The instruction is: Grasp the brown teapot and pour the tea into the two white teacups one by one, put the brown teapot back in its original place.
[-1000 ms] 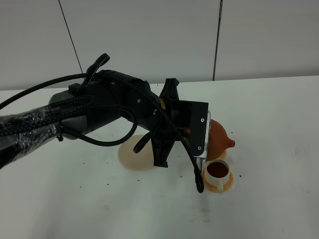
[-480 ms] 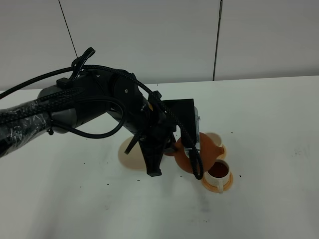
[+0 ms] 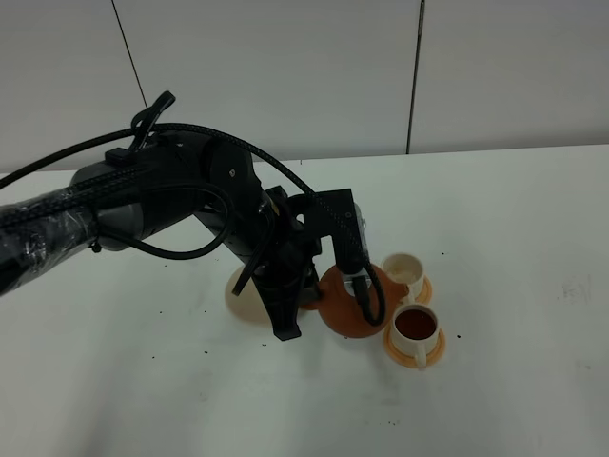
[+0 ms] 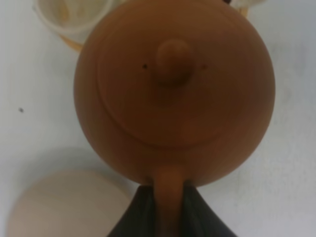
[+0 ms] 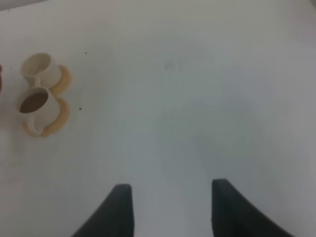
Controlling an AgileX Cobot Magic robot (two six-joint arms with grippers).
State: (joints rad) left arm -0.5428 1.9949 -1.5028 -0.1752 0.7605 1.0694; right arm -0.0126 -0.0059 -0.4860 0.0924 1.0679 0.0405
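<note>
Exterior high: white table (image 3: 533, 381), seemingly dark-flecked; pale panelled wall (image 3: 285, 76) behind.

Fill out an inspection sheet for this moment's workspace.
Surface: white table, scattered dark specks.
Job's things: brown teapot upright, beside the cups, off the cream disc; near teacup holds tea, far teacup looks empty.
Clutter: nothing seen.
Grippers: left gripper shut on the teapot's side handle; right gripper open over bare table.
Cables: black cable loop hangs in front of teapot.
Surroundings: pale wall panels, dark seams.
</note>
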